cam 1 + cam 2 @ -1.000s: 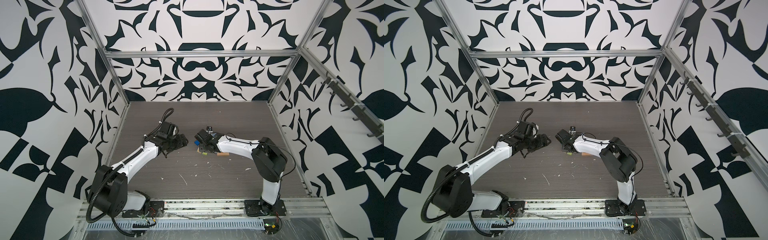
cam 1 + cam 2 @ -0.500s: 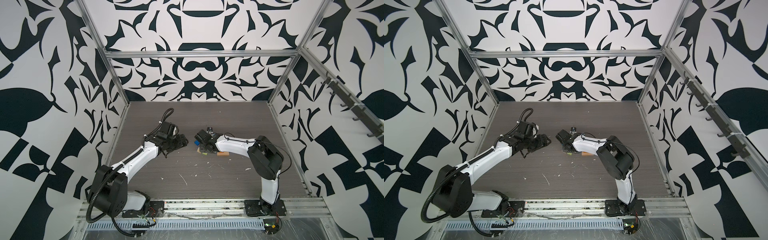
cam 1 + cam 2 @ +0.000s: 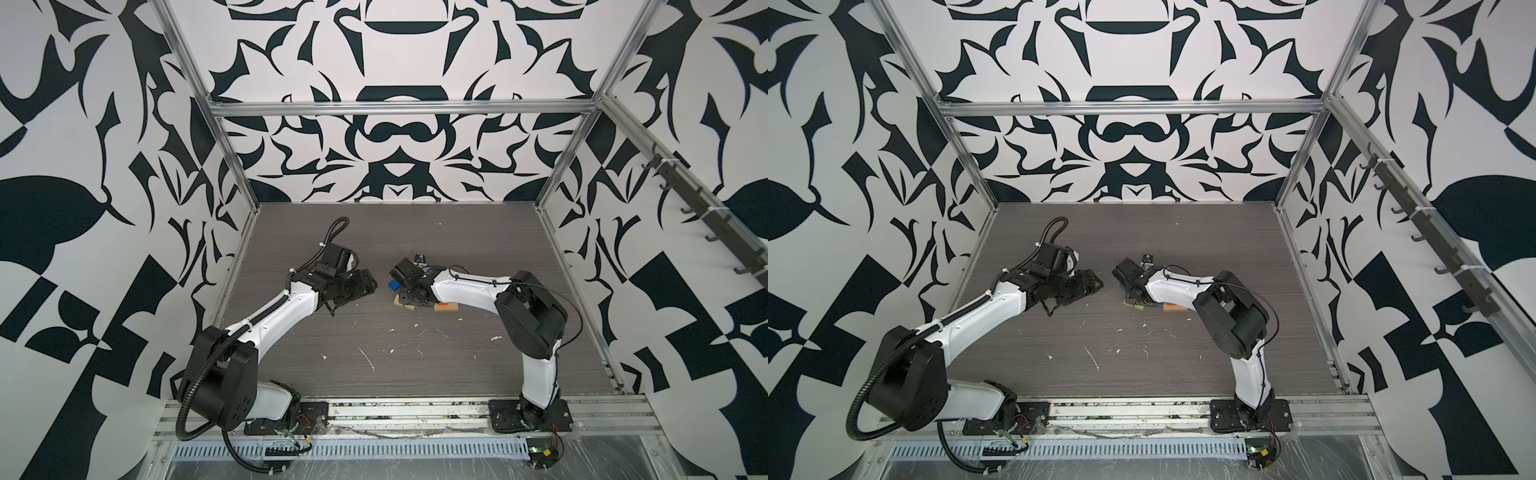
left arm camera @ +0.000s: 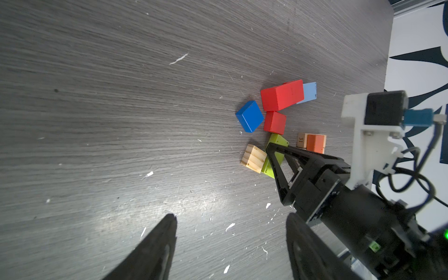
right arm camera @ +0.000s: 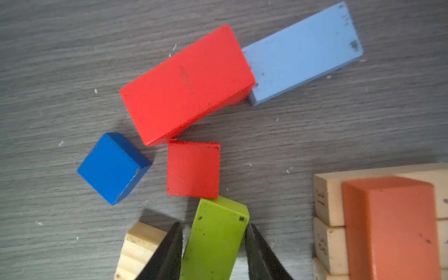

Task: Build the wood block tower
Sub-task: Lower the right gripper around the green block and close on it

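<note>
The blocks lie loose on the table. In the right wrist view I see a red bar (image 5: 186, 84), a light blue bar (image 5: 300, 51), a dark blue cube (image 5: 114, 167), a red cube (image 5: 193, 169) and a tan cube (image 5: 140, 244). An orange block (image 5: 390, 225) rests on tan bars (image 5: 327, 198). My right gripper (image 5: 214, 225) is closing on the lime green bar (image 5: 215, 247), which lies on the table; a finger is beside each long side. My left gripper (image 4: 230, 218) hangs open and empty to the left of the pile (image 3: 368, 286).
The grey wood-grain table (image 3: 415, 365) carries small white scraps. Patterned walls and metal frame rails close in the left, right and back. In the left wrist view the right arm's wrist (image 4: 339, 194) reaches over the pile.
The right gripper's jaws have narrowed around the lime green bar and the right arm's elbow has shifted slightly. The left arm has barely moved.
</note>
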`<action>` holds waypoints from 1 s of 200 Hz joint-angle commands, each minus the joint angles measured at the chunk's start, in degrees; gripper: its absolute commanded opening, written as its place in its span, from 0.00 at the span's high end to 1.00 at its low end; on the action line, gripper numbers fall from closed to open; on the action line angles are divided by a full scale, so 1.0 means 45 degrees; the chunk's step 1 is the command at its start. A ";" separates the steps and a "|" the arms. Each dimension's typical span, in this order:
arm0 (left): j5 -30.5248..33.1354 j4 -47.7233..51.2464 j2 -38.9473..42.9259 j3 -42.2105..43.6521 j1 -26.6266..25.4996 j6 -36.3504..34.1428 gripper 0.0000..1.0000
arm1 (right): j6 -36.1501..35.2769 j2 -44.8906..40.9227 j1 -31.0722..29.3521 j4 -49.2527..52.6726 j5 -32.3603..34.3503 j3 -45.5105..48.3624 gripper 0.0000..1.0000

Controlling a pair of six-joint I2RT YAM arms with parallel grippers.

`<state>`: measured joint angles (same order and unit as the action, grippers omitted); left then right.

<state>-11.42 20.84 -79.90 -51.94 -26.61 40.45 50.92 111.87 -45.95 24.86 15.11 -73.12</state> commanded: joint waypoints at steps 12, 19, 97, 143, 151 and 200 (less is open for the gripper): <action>-0.0118 0.0165 -0.0156 -0.0156 0.0071 -0.0004 0.26 | 0.0170 0.0058 0.0037 0.0031 -0.0173 -0.0118 0.55; -0.0136 0.0136 -0.0175 -0.0137 0.0069 -0.0004 0.26 | 0.0160 0.0085 0.0036 0.0060 -0.0193 -0.0118 0.55; -0.0359 -0.0163 -0.0476 -0.0073 0.0078 0.0323 0.27 | 0.0053 -0.0104 0.0032 0.0131 -0.0159 0.0199 0.61; -0.0770 -0.0409 -0.0777 -0.0125 0.0093 0.0477 0.27 | -0.0224 -0.0439 0.0017 0.0369 0.0029 0.0103 0.73; -0.0819 -0.0446 -0.0797 -0.0150 0.0083 0.0485 0.27 | -0.0347 -0.0546 0.0017 0.0425 0.0073 0.0045 0.75; -0.1252 -0.0759 -0.1106 -0.0413 -0.0135 0.0657 0.26 | -0.1375 -0.1847 0.0017 0.0811 0.0382 -0.0050 0.79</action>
<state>-15.31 18.39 -83.46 -52.01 -26.63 42.46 48.01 110.04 -45.95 26.76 14.44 -72.73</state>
